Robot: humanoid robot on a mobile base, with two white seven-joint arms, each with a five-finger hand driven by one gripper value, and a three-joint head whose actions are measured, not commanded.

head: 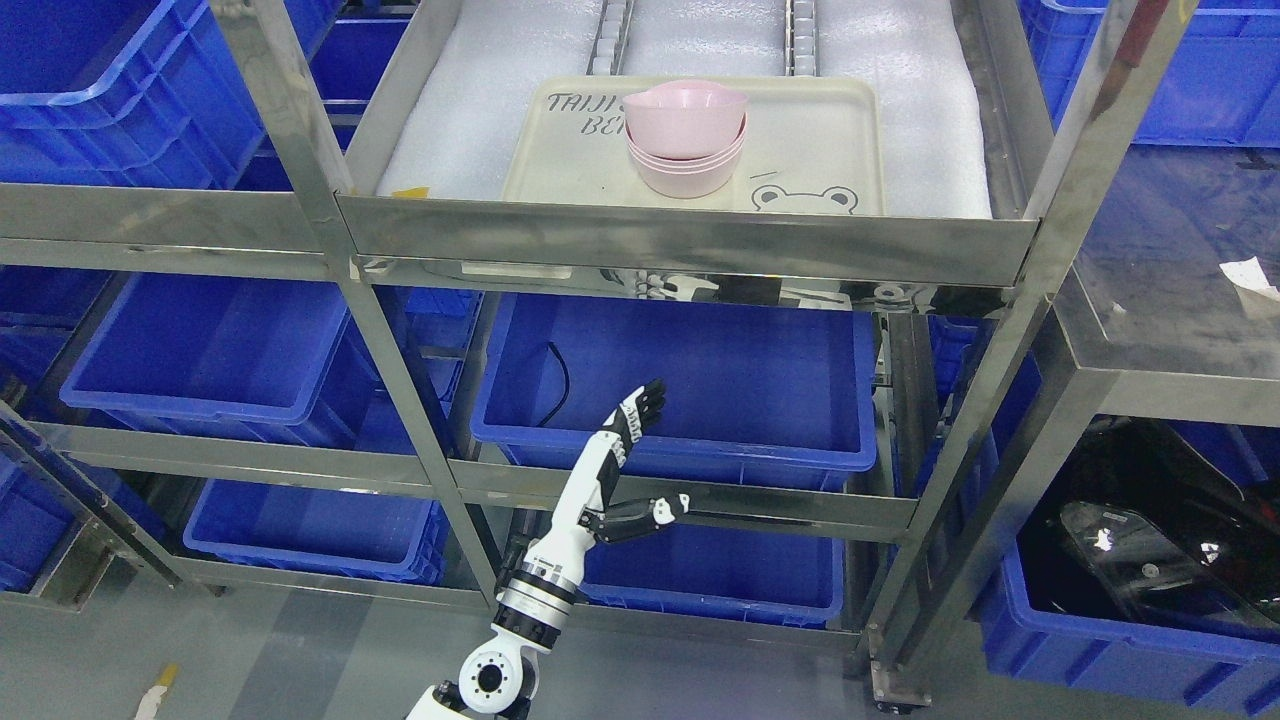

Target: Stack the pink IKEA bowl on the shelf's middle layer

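We see bowls [686, 140] nested on tray [800, 150] near shelf [690, 240] front edge, top bowl tilted; left hand [620, 450] wide, empty, below shelf

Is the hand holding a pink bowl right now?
No, the left hand is open and empty below the shelf, while the pink bowls sit stacked on the tray.

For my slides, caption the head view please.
Pink bowls sit stacked on a tray on the shelf; left hand open below.

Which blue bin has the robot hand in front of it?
The middle blue bin under the tray shelf; the open left robot hand overlaps its front rim, unlike the others.
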